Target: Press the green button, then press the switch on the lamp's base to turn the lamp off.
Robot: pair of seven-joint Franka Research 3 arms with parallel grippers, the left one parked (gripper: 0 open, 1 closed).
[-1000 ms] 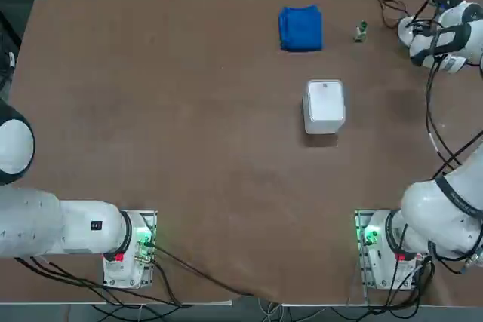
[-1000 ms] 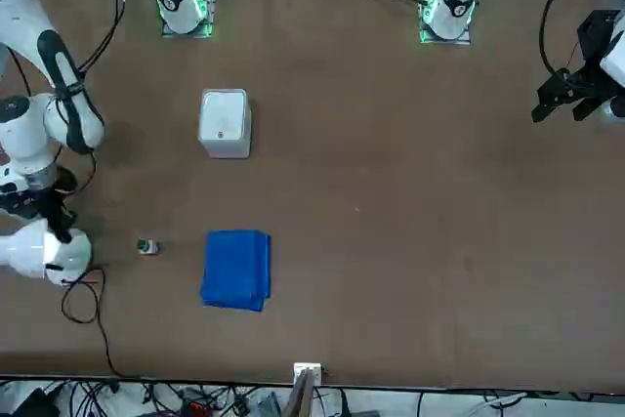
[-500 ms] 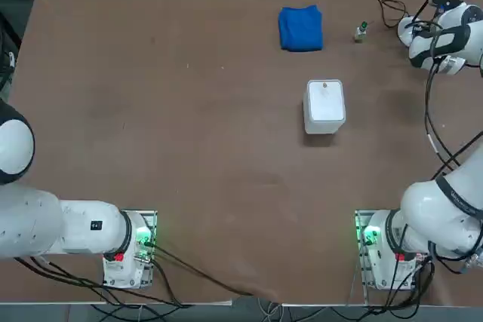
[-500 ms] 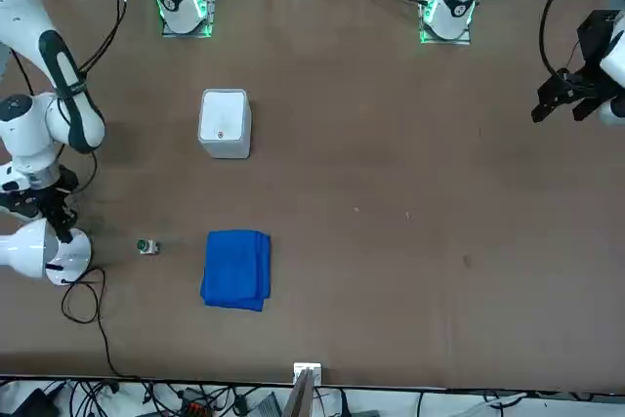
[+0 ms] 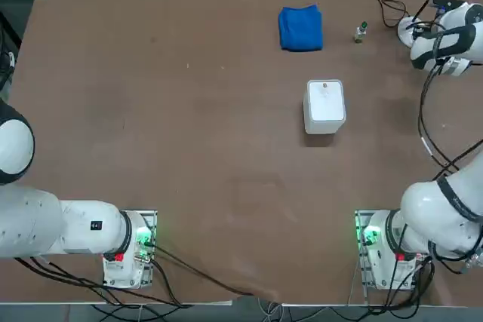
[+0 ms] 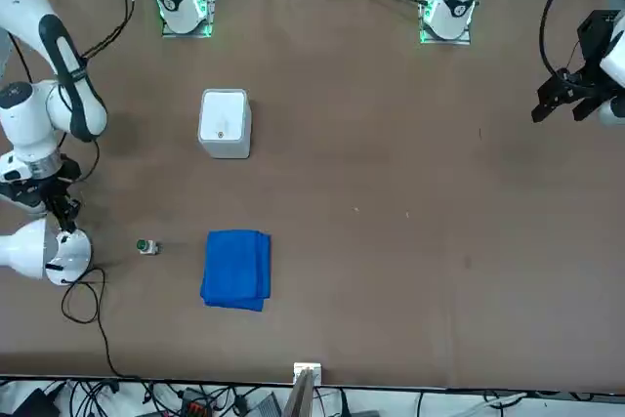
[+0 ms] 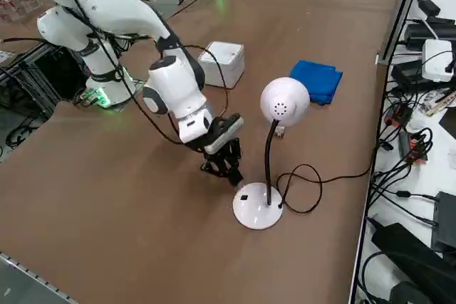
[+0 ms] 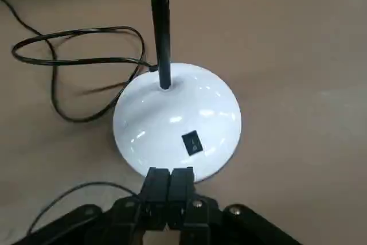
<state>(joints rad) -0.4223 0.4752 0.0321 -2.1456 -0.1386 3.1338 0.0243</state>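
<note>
Both fingers pressed together, the right pincer [image 8: 170, 181] hangs just beside the switch [image 8: 192, 143].

lamp's base [image 5: 404, 32]: in the top view, mostly hidden under the right arm.
lamp head [image 6: 29, 249]: cut off by the front view's left edge.
green button [image 5: 361, 32]: too small to show detail.

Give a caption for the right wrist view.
Shut pincer at the edge of the lamp's base, near its switch.

Lamp's base [image 8: 172, 113] glossy white plastic (reflections visible); table [image 8: 298, 38] matt brown.
</note>
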